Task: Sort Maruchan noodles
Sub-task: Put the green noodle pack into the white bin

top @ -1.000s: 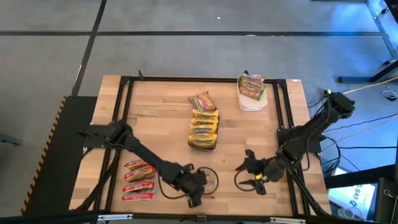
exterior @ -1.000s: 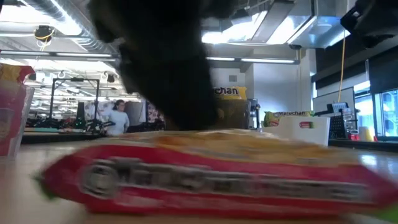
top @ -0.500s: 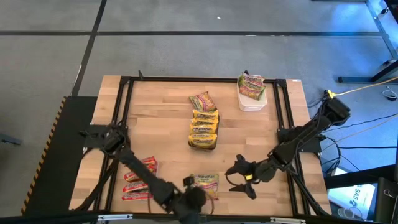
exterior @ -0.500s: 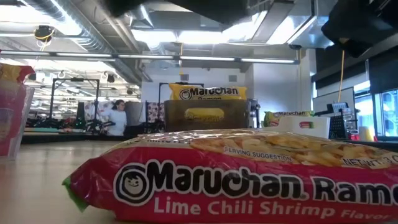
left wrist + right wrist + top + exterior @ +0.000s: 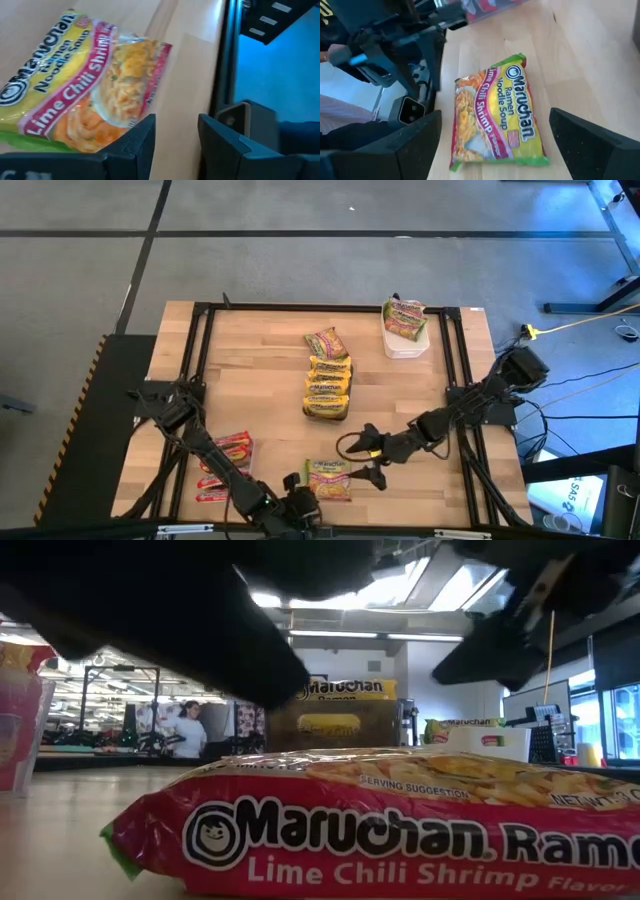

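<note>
A green-and-pink Lime Chili Shrimp noodle packet [image 5: 328,480] lies flat on the wood near the table's near edge; it fills the low view [image 5: 370,830]. My left gripper [image 5: 293,504] is just left of it, at the near edge, open and empty. In the left wrist view [image 5: 176,135] the packet [image 5: 85,95] lies ahead of the fingers, apart from them. My right gripper [image 5: 363,460] hovers at the packet's right side with its fingers spread wide. The right wrist view [image 5: 495,125] looks down on the packet [image 5: 492,107] between them.
A row of yellow packets [image 5: 328,388] lies mid-table, with a green-pink one [image 5: 325,342] at its far end. Red packets [image 5: 224,465] sit at the near left. A white tray [image 5: 405,345] at the far right holds green-pink packets. Black rails [image 5: 455,370] border the board. A person [image 5: 188,730] stands far behind.
My left gripper has let go of the Lime Chili Shrimp packet and drawn back toward the near edge. The packet now lies still and flat. My right gripper has moved toward the table's left, up to the packet.
</note>
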Tool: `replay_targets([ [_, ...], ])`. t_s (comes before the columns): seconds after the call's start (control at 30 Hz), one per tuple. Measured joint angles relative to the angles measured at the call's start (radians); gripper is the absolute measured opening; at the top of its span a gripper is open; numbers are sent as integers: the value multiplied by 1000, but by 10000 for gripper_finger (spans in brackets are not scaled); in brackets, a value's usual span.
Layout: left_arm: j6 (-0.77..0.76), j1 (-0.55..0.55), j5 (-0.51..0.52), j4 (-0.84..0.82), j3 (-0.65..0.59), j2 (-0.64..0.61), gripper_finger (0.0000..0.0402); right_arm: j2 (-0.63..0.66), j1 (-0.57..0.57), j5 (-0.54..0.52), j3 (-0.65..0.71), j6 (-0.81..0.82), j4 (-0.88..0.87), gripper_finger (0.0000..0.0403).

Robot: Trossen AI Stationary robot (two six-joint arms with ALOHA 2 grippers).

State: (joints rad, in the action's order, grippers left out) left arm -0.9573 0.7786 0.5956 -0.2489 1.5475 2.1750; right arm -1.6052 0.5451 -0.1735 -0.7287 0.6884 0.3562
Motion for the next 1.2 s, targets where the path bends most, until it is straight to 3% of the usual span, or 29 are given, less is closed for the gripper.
replay_targets([
  [0.2,-6,-29,-6,77,-97,0,143,-90,-74,42,-31,38,0,343],
  [0.53,-12,-63,-40,156,-176,0,143,-224,-171,256,-32,150,51,342],
  [0.9,-2,-93,-38,160,-183,-1,143,-278,-181,360,-36,259,130,342],
  [1.2,24,-117,-38,159,-183,-2,143,-283,-154,462,-91,306,81,342],
])
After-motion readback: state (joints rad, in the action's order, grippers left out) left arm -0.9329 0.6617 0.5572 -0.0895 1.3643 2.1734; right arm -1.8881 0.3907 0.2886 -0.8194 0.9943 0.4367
